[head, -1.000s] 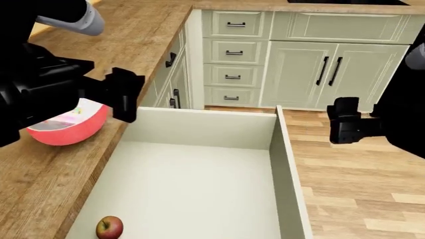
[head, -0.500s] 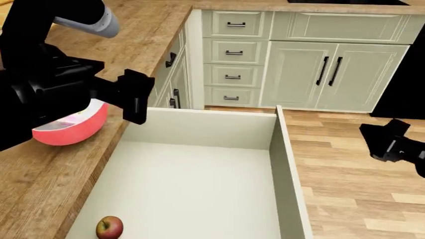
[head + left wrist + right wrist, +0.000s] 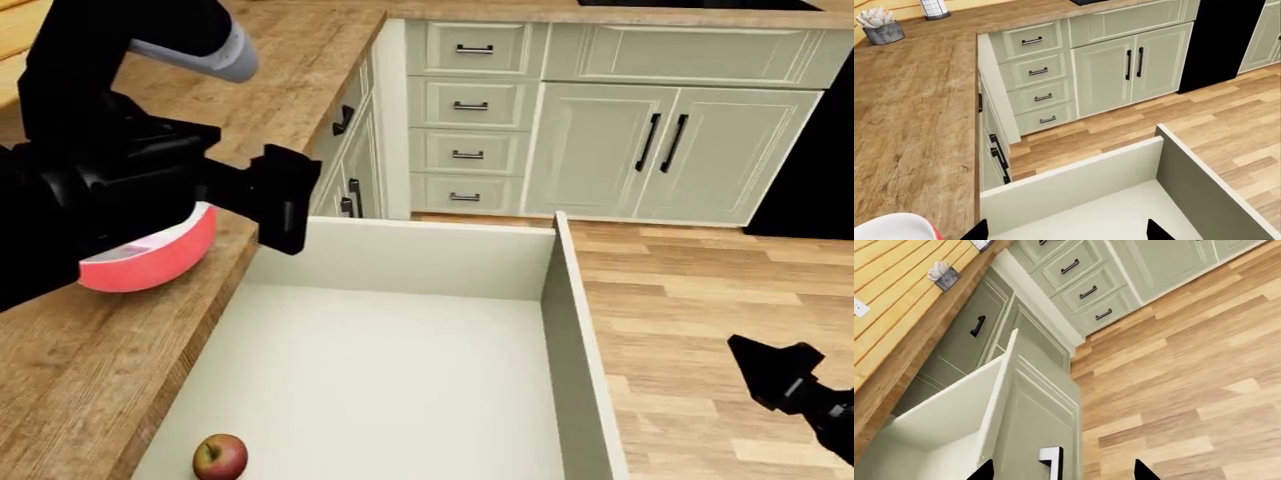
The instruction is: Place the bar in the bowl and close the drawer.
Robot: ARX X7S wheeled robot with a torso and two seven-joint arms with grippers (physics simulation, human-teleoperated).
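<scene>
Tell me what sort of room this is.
Most likely a kitchen: a wooden butcher-block countertop, pale sage-green cabinets with black bar handles, and a pulled-out white-lined drawer holding a small red-yellow apple.

Coral-red bowl (image 3: 147, 265) upright on the wooden counter beside the pulled-out sage-green drawer (image 3: 400, 370); bar hidden.

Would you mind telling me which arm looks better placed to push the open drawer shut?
The right, probably. Its claw hangs low outside the drawer's front panel, with the handle in its wrist view. The left claw sits over the counter edge by the bowl, behind that panel.
</scene>
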